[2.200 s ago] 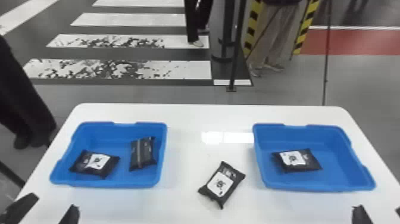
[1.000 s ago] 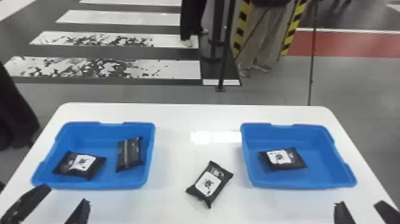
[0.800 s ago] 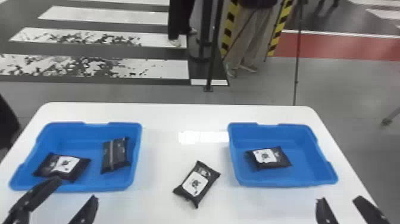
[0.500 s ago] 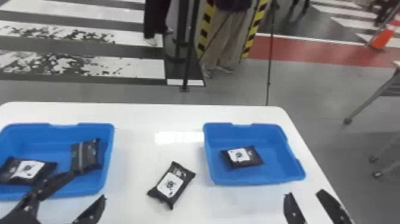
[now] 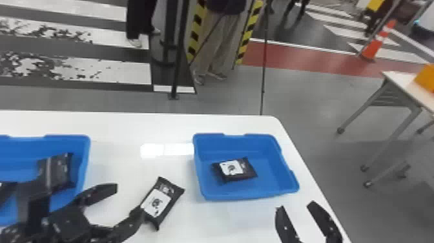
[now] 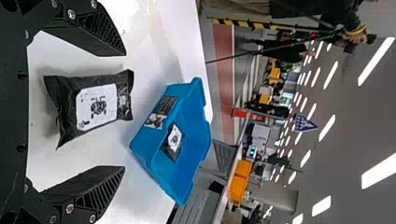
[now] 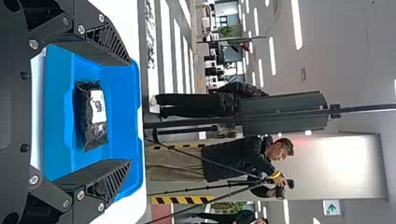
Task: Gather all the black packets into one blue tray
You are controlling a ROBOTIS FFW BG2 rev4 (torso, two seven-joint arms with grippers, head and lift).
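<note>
The loose black packet (image 5: 159, 203) lies on the white tabletop (image 5: 226, 223), between the left blue tray (image 5: 66, 138) and the right blue tray (image 5: 274, 177), which sits by the tabletop's right edge. One black packet (image 5: 233, 170) is in the right tray; two (image 5: 61, 173) are in the left. The left gripper (image 5: 129, 198), fingers wide apart, is beside the loose packet; the right gripper (image 5: 295, 206), also spread, hangs near the tabletop's right edge.
</note>
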